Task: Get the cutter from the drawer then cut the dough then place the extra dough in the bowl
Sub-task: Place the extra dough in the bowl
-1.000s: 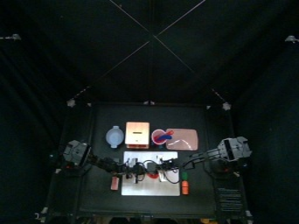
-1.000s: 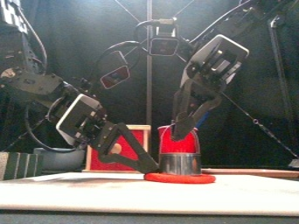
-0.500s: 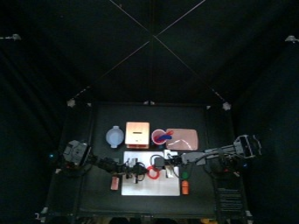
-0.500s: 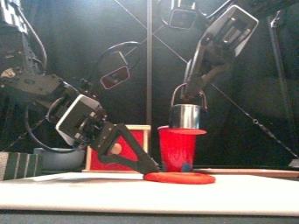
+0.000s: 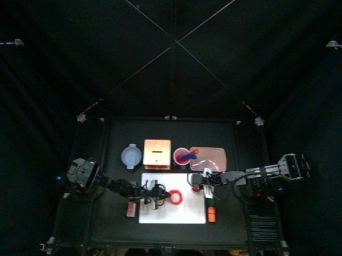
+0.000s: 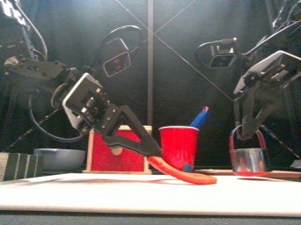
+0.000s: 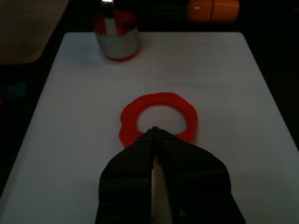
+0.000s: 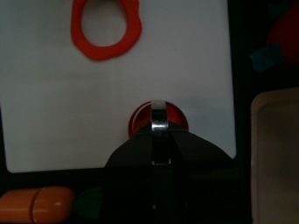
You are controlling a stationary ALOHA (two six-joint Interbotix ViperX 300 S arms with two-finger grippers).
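- Two grips you can see; left jaws pinched tight on the edge of the dough ring [image 6: 198, 178], lower centre;
- right jaws clasped on the wire handle of the cutter [image 6: 248, 162], lower right.

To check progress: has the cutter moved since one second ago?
Yes. The cutter went from in front of the red cup to its right, off the dough.

White cutting board [image 5: 181, 210] lies centred at the black table's [image 5: 234, 135] front edge. Red dough ring [image 5: 158, 192] is near the board's middle; round metal cutter [image 7: 114, 39] stands near its back right corner. Behind the board, left to right: blue-grey bowl [image 5: 130, 155], pale wooden box [image 5: 158, 153], pink tray [image 5: 217, 160].
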